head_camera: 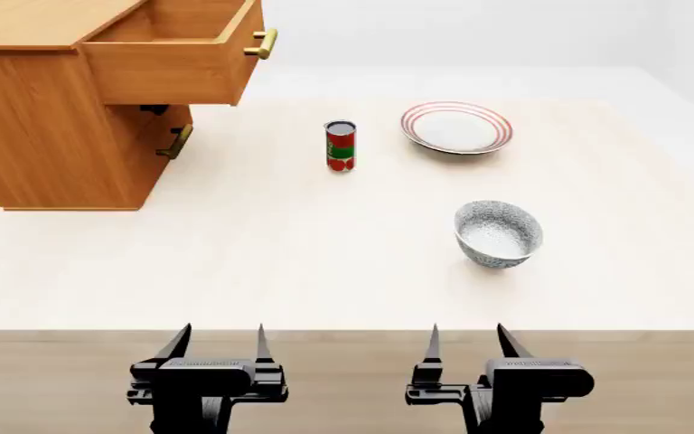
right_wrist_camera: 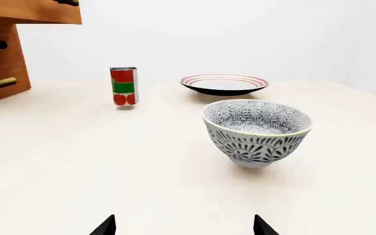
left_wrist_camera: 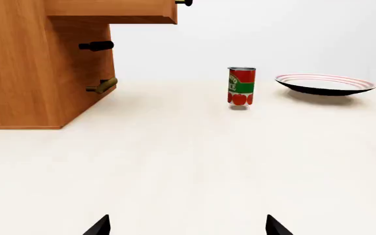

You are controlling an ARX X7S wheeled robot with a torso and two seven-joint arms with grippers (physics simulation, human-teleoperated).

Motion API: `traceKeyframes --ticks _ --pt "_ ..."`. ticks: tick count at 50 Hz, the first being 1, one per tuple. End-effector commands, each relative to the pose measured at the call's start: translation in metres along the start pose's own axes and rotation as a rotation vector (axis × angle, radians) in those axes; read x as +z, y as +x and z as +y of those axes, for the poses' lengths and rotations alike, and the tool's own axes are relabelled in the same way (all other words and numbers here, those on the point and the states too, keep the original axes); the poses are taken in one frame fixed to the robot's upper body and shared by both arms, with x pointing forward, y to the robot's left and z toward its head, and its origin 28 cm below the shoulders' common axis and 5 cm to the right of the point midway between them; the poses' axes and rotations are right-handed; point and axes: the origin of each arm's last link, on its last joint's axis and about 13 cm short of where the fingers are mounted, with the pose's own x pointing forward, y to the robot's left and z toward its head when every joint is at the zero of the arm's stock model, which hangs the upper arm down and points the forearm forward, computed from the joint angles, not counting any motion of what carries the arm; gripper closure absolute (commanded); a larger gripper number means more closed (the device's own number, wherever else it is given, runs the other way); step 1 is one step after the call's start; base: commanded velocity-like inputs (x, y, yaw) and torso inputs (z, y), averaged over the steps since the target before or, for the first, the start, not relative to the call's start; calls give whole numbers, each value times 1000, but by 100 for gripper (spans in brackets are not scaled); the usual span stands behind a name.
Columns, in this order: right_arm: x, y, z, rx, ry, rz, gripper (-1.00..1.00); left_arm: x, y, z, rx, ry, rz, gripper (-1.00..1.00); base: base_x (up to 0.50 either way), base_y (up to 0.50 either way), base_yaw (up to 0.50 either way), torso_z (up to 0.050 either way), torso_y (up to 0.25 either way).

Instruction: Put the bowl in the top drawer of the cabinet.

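The grey-and-white patterned bowl [head_camera: 499,233] stands upright on the table's right half, close ahead in the right wrist view [right_wrist_camera: 257,131]. The orange-brown cabinet [head_camera: 46,136] stands at the far left, its top drawer [head_camera: 184,54] pulled out, brass handle facing right. The cabinet [left_wrist_camera: 25,68] and the drawer's underside [left_wrist_camera: 119,12] also show in the left wrist view. My left gripper [head_camera: 217,342] and right gripper [head_camera: 465,339] hover at the table's near edge, both open and empty. The bowl lies ahead of the right gripper.
A red and green can [head_camera: 341,146] stands mid-table, behind it to the right a flat white plate with red rings [head_camera: 457,127]. The lower drawer's brass handle [head_camera: 178,141] shows beneath the open drawer. The table's front edge [head_camera: 347,331] runs just ahead of both grippers.
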Motion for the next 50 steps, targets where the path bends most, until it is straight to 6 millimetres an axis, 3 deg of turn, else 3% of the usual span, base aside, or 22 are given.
traceKeyframes --ticks 1,11,50 --pt "0 1 1 1 -4 4 -100 0 0 0 0 1 1 -100 0 0 0 0 0" --pt "-1 2 1 5 6 5 -100 0 0 -1 0 7 7 -100 0 51 0 0 0" --pt "-2 3 1 11 22 15 -100 -1 1 -1 -15 -6 28 -100 0 500 0 0 0"
